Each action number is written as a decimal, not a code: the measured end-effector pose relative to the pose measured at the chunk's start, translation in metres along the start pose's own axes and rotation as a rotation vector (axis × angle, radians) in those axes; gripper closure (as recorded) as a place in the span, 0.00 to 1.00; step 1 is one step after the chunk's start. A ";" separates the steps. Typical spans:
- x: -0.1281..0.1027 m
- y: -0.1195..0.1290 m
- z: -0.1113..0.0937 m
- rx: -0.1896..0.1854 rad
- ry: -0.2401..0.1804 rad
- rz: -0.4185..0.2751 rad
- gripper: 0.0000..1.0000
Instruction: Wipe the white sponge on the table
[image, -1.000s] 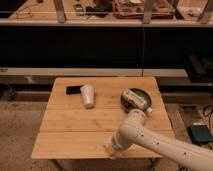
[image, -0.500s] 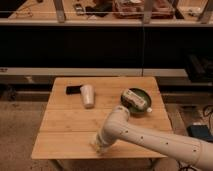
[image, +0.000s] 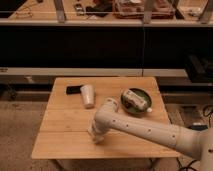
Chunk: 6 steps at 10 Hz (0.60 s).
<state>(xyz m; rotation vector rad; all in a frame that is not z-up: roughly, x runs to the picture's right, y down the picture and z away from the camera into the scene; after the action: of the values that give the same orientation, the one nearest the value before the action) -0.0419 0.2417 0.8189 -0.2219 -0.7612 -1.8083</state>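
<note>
there, gripper (image: 96, 137) low on pale-planked table (image: 60, 127)

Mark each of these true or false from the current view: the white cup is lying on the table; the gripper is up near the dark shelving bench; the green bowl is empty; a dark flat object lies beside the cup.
1. The white tapered cup lies on the square light-wood table. True.
2. The gripper is up near the long dark shelving bench. False: it is low over the table's front half, at the end of the white arm.
3. The round dark-green bowl is empty. False: a pale object lies in it.
4. A dark flat object lies just left of the cup. True.
</note>
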 end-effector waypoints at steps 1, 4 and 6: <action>0.010 0.010 0.001 -0.008 0.003 0.038 1.00; 0.029 0.071 -0.006 -0.061 0.025 0.195 1.00; 0.024 0.113 -0.009 -0.111 0.015 0.277 1.00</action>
<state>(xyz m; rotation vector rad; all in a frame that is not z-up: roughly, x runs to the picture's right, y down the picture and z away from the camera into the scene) 0.0532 0.1968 0.8677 -0.3680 -0.5879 -1.5875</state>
